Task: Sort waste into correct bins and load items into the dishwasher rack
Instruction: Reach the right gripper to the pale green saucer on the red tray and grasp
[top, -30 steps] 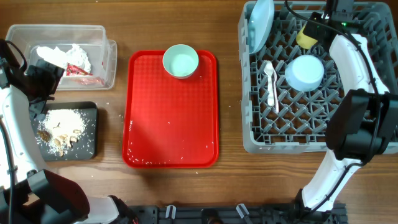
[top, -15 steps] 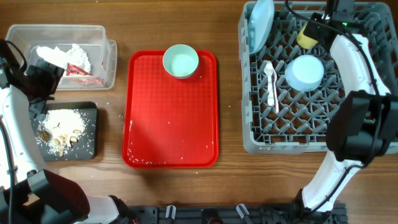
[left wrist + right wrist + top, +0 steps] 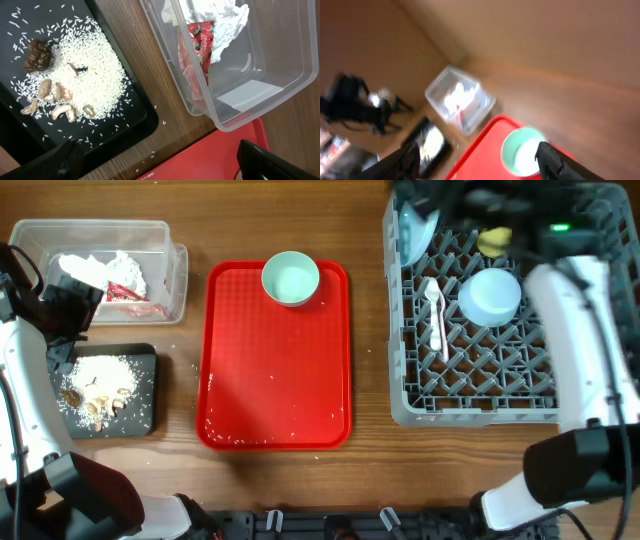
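Note:
The yellow cup (image 3: 495,240) sits in the grey dishwasher rack (image 3: 480,405) at the back, with the blue plate (image 3: 415,225), blue bowl (image 3: 490,295) and a white utensil (image 3: 436,315). My right gripper (image 3: 425,195), blurred with motion, hangs over the rack's back left corner. In the right wrist view it (image 3: 480,162) is open and empty, facing the pale green bowl (image 3: 522,150). That bowl (image 3: 290,277) stands on the red tray (image 3: 275,380). My left gripper (image 3: 160,170) is open above the wood between the clear tub (image 3: 260,60) and the black tray (image 3: 75,80).
The clear tub (image 3: 100,270) holds white napkins (image 3: 105,270) and a red wrapper (image 3: 195,50). The black tray (image 3: 140,415) carries rice and brown scraps (image 3: 55,95). A few grains lie on the wood and on the red tray's front.
My right gripper has opened and let go of the yellow cup, which stays in the rack. The right arm now swings left, blurred. The left arm has not moved.

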